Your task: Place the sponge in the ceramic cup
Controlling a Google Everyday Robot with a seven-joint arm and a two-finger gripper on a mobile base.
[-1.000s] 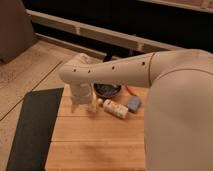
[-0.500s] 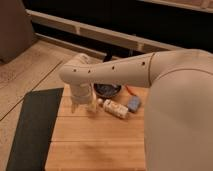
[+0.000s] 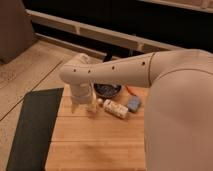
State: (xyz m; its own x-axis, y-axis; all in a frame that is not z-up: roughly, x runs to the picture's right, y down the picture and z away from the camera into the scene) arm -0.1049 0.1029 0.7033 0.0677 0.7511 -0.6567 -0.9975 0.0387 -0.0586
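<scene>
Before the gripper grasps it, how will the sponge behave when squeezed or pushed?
The sponge looks like a small soft block, so it probably squashes and weighs little. It lies flat on the table, so it should slide, not roll. The gripper hangs beside the bowl, apart from the sponge.

We had the gripper [image 3: 82, 106] over the surface's [image 3: 95, 145] left rear, the bowl [image 3: 107, 90] just behind it, the box [image 3: 116, 108] lying to its right, the sponge [image 3: 134, 104] just beyond that, and a mat [image 3: 30, 125] left of the surface.
</scene>
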